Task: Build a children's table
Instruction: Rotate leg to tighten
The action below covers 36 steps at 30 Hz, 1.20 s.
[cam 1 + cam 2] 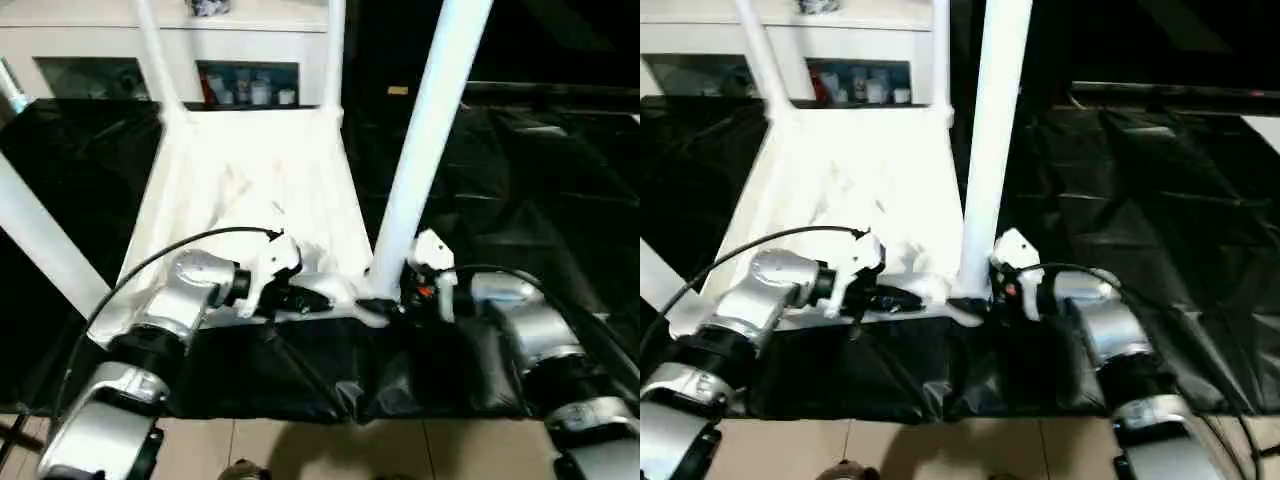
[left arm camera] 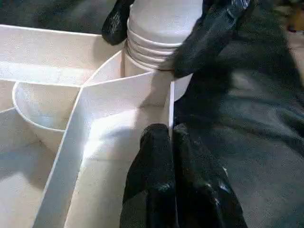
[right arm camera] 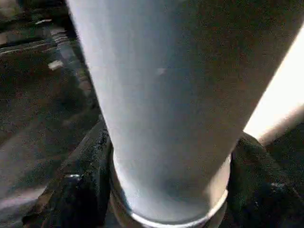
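Straddling the foot of the near leg, the right gripper has a black finger on either side of it, apparently clasping it. The left gripper, fingers together, is pinched on the tabletop's rim, at nine o'clock from that leg. The upside-down tabletop lies on black sheeting (three more legs stand in its other corners). The leg's threaded end looks only partly seated; a skewed turn could jam it.
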Available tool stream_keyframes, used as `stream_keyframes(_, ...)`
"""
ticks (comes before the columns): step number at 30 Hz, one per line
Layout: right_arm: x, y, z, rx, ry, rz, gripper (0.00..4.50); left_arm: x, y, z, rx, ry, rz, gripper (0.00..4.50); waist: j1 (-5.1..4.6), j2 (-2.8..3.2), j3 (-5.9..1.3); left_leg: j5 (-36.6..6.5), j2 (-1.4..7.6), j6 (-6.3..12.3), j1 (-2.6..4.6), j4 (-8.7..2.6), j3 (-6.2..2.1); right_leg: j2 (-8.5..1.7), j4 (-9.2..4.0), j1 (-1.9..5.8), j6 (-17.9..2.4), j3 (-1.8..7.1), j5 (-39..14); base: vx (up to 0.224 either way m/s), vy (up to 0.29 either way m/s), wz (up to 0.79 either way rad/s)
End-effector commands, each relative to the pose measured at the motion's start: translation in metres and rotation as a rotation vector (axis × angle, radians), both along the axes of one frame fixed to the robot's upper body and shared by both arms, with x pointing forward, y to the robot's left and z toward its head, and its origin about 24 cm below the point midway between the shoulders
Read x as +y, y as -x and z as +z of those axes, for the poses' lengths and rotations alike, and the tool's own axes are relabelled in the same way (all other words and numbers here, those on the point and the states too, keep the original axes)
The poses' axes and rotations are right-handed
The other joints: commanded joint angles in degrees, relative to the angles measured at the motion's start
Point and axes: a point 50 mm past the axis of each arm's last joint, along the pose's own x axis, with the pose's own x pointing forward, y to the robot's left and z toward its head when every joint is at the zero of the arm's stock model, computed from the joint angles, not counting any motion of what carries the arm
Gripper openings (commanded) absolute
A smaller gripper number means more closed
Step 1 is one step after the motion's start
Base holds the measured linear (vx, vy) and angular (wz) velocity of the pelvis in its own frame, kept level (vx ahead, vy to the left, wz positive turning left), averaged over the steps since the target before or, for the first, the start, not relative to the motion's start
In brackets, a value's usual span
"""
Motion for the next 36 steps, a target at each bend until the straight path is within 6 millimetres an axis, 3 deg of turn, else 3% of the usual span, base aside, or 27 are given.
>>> stream_keyframes(1,0.019,-0.003,-0.011,0.011,0.042,-0.061,2.73,-0.023,-0.01,0.009,-0.052,0.042,0.067,0.0,-0.36,-0.74,-3.48,-17.7,1.63,-0.25,1.18,-4.52,-0.91,-2.4,-4.82,2.04,-11.2,1.07,-21.2,0.0,0.0,0.0)
stream_keyframes(3,0.025,-0.009,-0.014,0.024,0.037,-0.179,2.73,-0.03,-0.014,0.01,-0.071,0.03,0.126,0.0,-0.94,-0.69,-3.36,-19.3,1.58,-0.82,1.33,-4.6,-1.09,-2.39,-5.39,1.74,-9.8,1.11,-24.8,0.0,0.0,0.0)
stream_keyframes(5,0.035,-0.014,-0.017,0.039,0.03,-0.281,2.72,-0.041,-0.019,0.012,-0.084,0.038,0.192,0.0,-1.54,-0.52,-3.44,-19.2,1.54,-0.89,1.07,-4.73,-1.26,-2.31,-5.36,1.88,-9.2,1.03,-24.7,0.0,0.0,0.0)
stream_keyframes(7,0.045,-0.018,-0.018,0.061,0.015,-0.351,2.72,-0.053,-0.022,0.014,-0.098,0.052,0.24,0.0,-1.73,-0.61,-3.55,-20.0,1.47,-0.98,1.44,-4.54,-1.17,-2.23,-5.51,1.59,-9.2,1.04,-25.1,0.0,0.0,0.0)
stream_keyframes(9,0.06,-0.018,-0.017,0.064,-0.004,-0.355,2.72,-0.064,-0.023,0.016,-0.123,0.047,0.274,0.0,-1.71,-0.31,-3.6,-19.3,1.54,-0.61,1.14,-4.66,-1.23,-2.25,-5.4,1.78,-9.6,1.05,-22.9,0.0,0.0,0.0)
stream_keyframes(10,0.066,-0.018,-0.015,0.05,-0.006,-0.335,2.72,-0.068,-0.023,0.016,-0.131,0.045,0.277,0.0,-1.8,-0.49,-3.67,-18.9,1.52,-0.4,1.11,-4.61,-1.15,-2.08,-5.35,1.86,-9.9,1.02,-20.9,0.0,0.0,0.0)
stream_keyframes(11,0.072,-0.017,-0.013,0.036,-0.017,-0.308,3.28,-0.072,-0.021,0.016,-0.137,0.048,0.271,0.0,-1.75,-0.56,-3.81,-17.9,1.47,0.13,0.95,-4.49,-1.06,-2.08,-5.07,2.03,-10.4,1.08,-18.6,0.0,0.0,0.0)
stream_keyframes(13,0.076,-0.017,-0.011,0.028,-0.028,-0.291,3.45,-0.074,-0.02,0.016,-0.139,0.057,0.257,0.0,-1.68,-0.53,-3.86,-16.9,1.45,0.7,0.81,-4.45,-1.03,-2.1,-4.93,2.24,-10.8,1.03,-16.8,0.0,0.0,0.0)
stream_keyframes(16,0.07,-0.019,-0.007,0.036,-0.068,-0.29,3.65,-0.074,-0.016,0.016,-0.136,0.078,0.201,0.0,-1.53,-0.45,-3.92,-15.1,1.45,1.76,0.69,-4.36,-0.96,-2.09,-4.64,2.47,-11.7,1.0,-14.0,0.0,0.0,0.0)
stream_keyframes(20,0.06,-0.02,-0.003,0.01,-0.059,-0.252,4.01,-0.066,-0.014,0.016,-0.118,0.09,0.177,0.0,-1.66,-0.4,-3.83,-16.8,1.53,1.69,0.86,-4.44,-0.96,-2.09,-4.82,2.41,-11.8,0.99,-15.6,0.0,0.0,0.0)
stream_keyframes(28,0.025,-0.01,0.004,-0.042,-0.038,-0.029,4.01,-0.039,-0.006,0.015,-0.062,0.138,0.045,0.0,-1.22,-0.47,-3.81,-15.4,1.7,3.14,0.85,-4.25,-0.77,-2.1,-4.52,2.62,-13.3,1.0,-12.9,0.0,0.0,0.0)
stream_keyframes(36,0.008,0.003,0.009,-0.039,-0.017,0.162,4.01,-0.016,0.002,0.014,-0.003,0.134,-0.071,0.0,0.0,-0.25,-3.8,-15.0,2.12,3.03,1.05,-4.31,-0.63,-2.16,-4.2,2.48,-14.1,0.96,-12.5,0.0,0.0,0.0)
